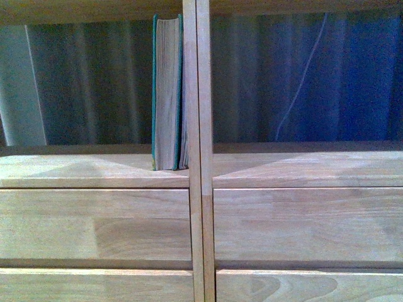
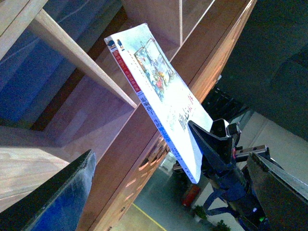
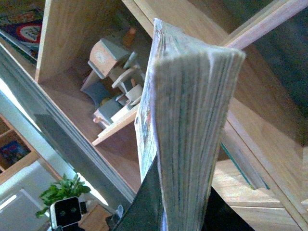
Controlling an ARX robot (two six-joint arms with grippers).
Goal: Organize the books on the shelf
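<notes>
The thick teal book [image 1: 167, 94] stands upright on the pale wood shelf [image 1: 94, 171], page edges facing me, tight against the central divider [image 1: 196, 126]. Neither arm shows in the front view. My right gripper [image 3: 175, 211] is shut on the white paperback [image 3: 187, 120], holding it by its lower end with the page edges toward the camera. In the left wrist view the paperback [image 2: 159, 91] shows its illustrated cover and red-topped spine, tilted in the air beside the shelf, with the right gripper [image 2: 211, 149] clamped on it. My left gripper [image 2: 173, 202] is open and empty, below the paperback.
A blue curtain [image 1: 302, 75] hangs behind the shelf. Drawer fronts [image 1: 94, 226] lie below the shelf board. Wooden toy furniture [image 3: 113, 91] sits in another compartment. A potted plant [image 3: 62, 190] and a small white device [image 3: 67, 211] stand beyond. A brown cabinet side [image 2: 144, 159] runs alongside.
</notes>
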